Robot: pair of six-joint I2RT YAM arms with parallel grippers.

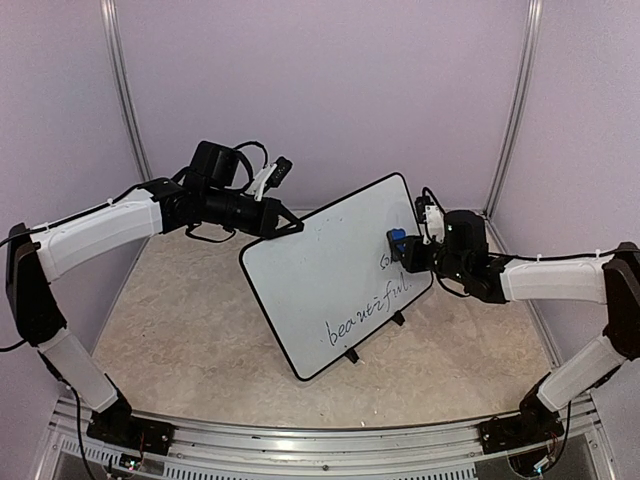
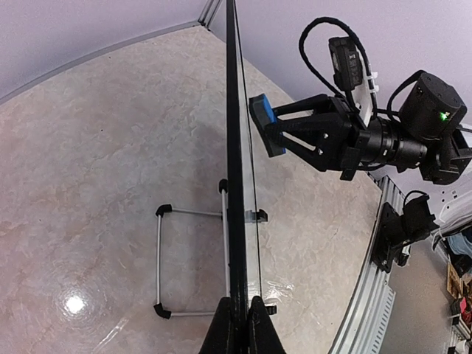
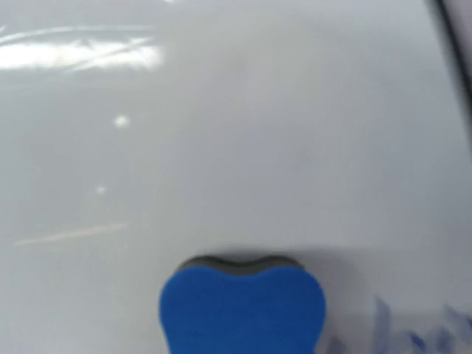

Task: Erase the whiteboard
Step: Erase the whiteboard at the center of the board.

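on the table (image 1: 180, 340), the whiteboard (image 1: 330, 270) stands tilted, left gripper (image 1: 292, 226) clamped on its top-left edge. the right gripper (image 2: 284, 129) grips the blue eraser (image 3: 243, 310) at the board's right side, by the writing (image 1: 365, 315).

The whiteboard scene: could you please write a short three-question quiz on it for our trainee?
1. True or false: the whiteboard is already wiped clean.
2. What is the right gripper shut on? A: a marker. B: a blue eraser. C: a cloth.
3. Fill in: the left gripper clamps the whiteboard's ____ edge.

Key: 1 false, as writing remains on the lower part; 2 B; 3 top.
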